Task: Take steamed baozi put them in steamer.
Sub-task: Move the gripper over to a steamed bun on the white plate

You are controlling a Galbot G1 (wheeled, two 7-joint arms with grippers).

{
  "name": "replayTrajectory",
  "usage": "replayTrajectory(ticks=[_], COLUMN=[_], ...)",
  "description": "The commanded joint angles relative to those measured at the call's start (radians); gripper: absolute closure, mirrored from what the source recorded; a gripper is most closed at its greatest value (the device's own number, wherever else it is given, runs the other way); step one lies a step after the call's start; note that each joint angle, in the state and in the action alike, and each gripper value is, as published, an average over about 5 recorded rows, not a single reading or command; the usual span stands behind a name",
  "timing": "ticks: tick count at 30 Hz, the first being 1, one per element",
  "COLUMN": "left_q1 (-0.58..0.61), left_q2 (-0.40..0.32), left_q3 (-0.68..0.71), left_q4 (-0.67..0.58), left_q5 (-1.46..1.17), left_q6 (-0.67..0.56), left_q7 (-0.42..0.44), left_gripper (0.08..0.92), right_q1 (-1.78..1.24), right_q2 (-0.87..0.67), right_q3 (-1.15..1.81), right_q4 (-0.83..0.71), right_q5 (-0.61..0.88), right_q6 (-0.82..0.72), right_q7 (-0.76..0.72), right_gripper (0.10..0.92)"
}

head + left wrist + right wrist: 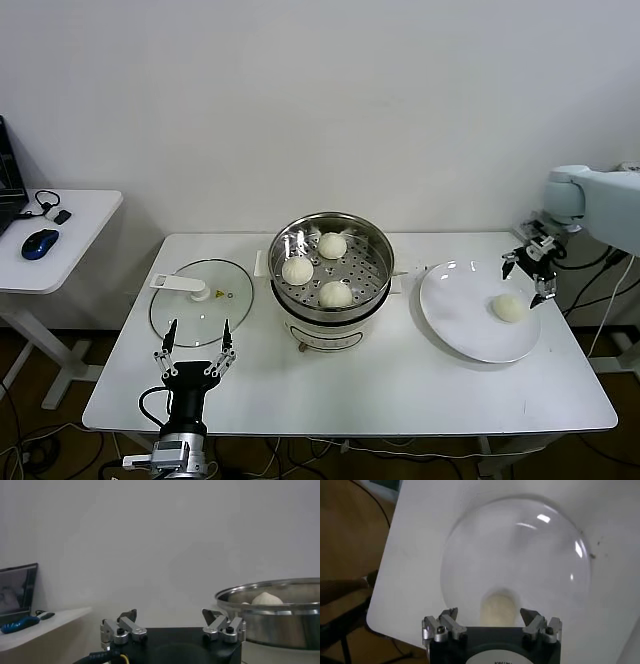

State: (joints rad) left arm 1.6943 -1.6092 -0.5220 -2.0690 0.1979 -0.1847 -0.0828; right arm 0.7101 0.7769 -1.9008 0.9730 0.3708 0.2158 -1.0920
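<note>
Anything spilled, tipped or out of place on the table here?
Nothing stands out. Three baozi sit upright in the steamer, one baozi lies on the white plate beneath the open right pincer, and the glass lid lies flat.

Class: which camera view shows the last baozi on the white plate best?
The head view: the baozi lies whole on the white plate, below the open right gripper. The right wrist view hides part of it behind the gripper; the left wrist view misses it.

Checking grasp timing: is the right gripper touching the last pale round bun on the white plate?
Apart. In the head view the open right gripper hangs above the pale round bun on the white plate, with plate showing between them.
</note>
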Motion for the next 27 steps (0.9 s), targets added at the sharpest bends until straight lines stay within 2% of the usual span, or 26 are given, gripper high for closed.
replayTrajectory(ticks=[1, 13, 27], left_q1=[0.002, 0.008, 0.007], left_q2=[-0.049, -0.049, -0.049], left_q3=[0.003, 0.006, 0.005], left_q4=[0.004, 0.011, 0.020], left_q5=[0.005, 0.007, 0.006], left_q6=[-0.003, -0.014, -0.017], left_q7=[-0.003, -0.012, -0.011], left_gripper=[0.177, 0.177, 0.177], right_q1=[-0.206, -0.334, -0.404], right_q2=[-0.067, 0.002, 0.050], right_q3=[0.179, 0.399, 0.450], right_q4=[-0.138, -0.321, -0.393], right_q5=[-0.049, -0.078, -0.130], right_q6=[-0.008, 0.014, 0.024], right_q7=[0.010, 0.022, 0.022], right_gripper=[0.203, 0.203, 0.203])
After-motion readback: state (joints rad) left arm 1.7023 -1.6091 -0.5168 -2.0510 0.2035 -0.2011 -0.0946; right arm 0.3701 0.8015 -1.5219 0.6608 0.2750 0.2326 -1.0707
